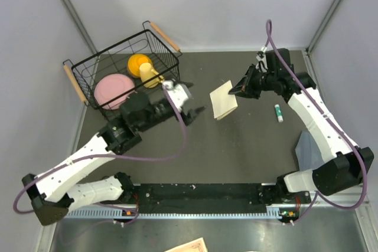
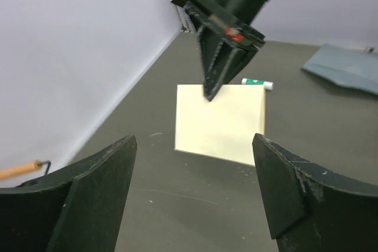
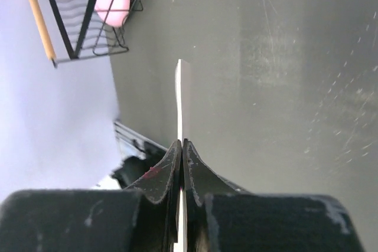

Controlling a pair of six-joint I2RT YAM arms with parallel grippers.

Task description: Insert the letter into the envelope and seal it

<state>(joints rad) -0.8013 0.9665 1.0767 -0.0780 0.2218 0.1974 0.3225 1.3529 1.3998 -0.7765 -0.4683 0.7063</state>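
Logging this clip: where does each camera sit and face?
Top external: above and behind the robot, facing down at the table; left arm and right arm show, right claw pinching the letter.
Left wrist: on the left arm, facing the letter across the table; own open left claw in view.
Right wrist: on the right arm, facing along its shut fingers, the letter edge-on.
Shared: the letter, in all three.

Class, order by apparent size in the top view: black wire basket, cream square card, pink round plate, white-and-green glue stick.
black wire basket
pink round plate
cream square card
white-and-green glue stick
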